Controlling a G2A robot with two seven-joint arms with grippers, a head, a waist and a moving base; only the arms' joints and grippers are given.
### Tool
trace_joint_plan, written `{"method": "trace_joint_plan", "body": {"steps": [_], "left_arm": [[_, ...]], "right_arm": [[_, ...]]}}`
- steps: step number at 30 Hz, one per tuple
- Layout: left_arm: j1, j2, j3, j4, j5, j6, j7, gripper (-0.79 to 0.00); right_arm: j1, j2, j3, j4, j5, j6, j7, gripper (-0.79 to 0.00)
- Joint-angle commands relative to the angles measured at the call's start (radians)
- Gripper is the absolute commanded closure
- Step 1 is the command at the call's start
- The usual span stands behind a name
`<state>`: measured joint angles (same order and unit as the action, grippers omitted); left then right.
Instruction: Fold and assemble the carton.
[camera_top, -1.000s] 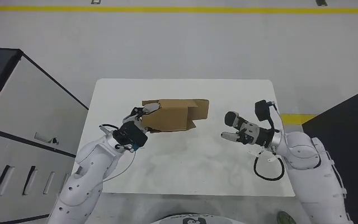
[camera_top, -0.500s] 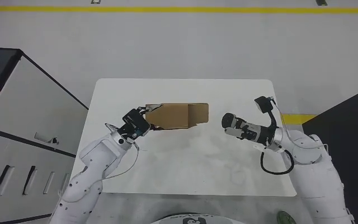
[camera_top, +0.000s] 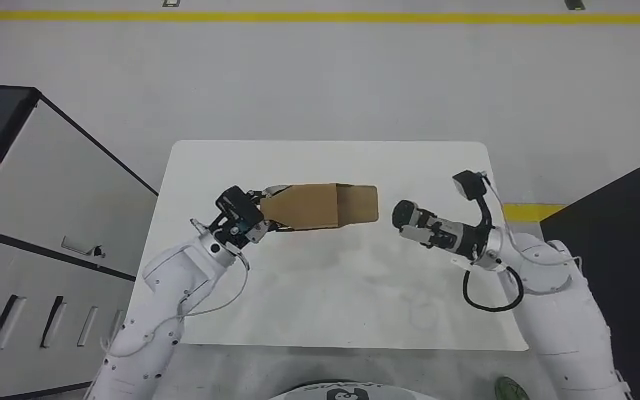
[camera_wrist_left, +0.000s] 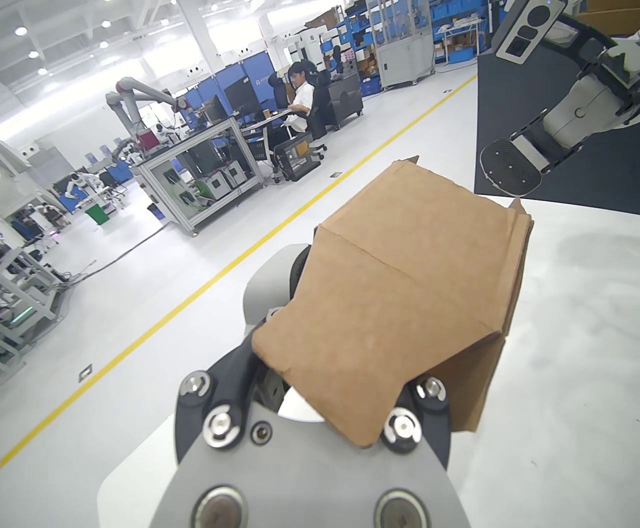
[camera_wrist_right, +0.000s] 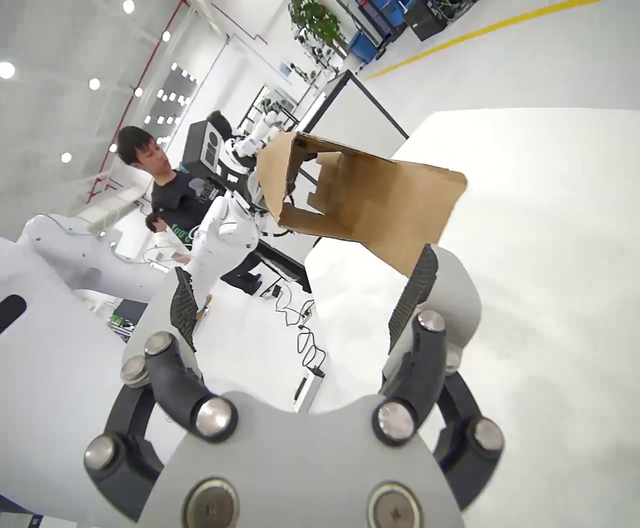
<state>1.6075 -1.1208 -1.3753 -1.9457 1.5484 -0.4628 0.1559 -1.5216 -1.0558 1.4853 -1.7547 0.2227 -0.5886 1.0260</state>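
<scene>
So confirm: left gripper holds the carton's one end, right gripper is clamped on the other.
Wrong on the right gripper: its fingers are spread open, short of the carton, as the right wrist view shows. The left gripper does hold one end.

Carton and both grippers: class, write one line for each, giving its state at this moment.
carton: partly formed into a tube lying on its side, the end towards the right gripper open, the other end held.
left gripper: shut on a flap of the carton.
right gripper: open, holding nothing, facing the carton's open end.
</scene>
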Motion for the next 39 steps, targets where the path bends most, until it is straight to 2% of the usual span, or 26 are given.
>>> {"method": "trace_joint_plan", "body": {"steps": [1, 5, 10, 24, 30, 39], "left_arm": [[-0.001, 0.001, 0.002, -0.004, 0.01, -0.005, -0.006, 0.0], [0.0, 0.002, 0.009, -0.011, 0.017, -0.006, -0.002, 0.0], [-0.001, 0.002, 0.011, -0.032, 0.016, -0.002, -0.014, 0.0], [0.021, 0.005, 0.02, -0.066, 0.047, 0.017, -0.019, 0.0], [0.025, 0.005, 0.026, -0.068, 0.054, 0.043, -0.018, 0.0], [0.021, 0.006, 0.043, -0.063, 0.072, 0.028, -0.012, 0.0]], "right_arm": [[0.016, 0.002, -0.012, 0.008, 0.069, 0.028, 0.039, -0.785], [0.064, 0.004, -0.038, 0.037, 0.174, 0.096, 0.115, -0.785], [0.13, 0.002, -0.081, 0.087, 0.243, 0.131, 0.16, -0.785], [0.244, -0.017, -0.206, 0.213, 0.306, 0.107, 0.169, -0.782], [0.261, -0.022, -0.239, 0.239, 0.299, 0.096, 0.162, -0.674], [0.271, -0.024, -0.262, 0.251, 0.272, 0.078, 0.146, -0.591]]}}
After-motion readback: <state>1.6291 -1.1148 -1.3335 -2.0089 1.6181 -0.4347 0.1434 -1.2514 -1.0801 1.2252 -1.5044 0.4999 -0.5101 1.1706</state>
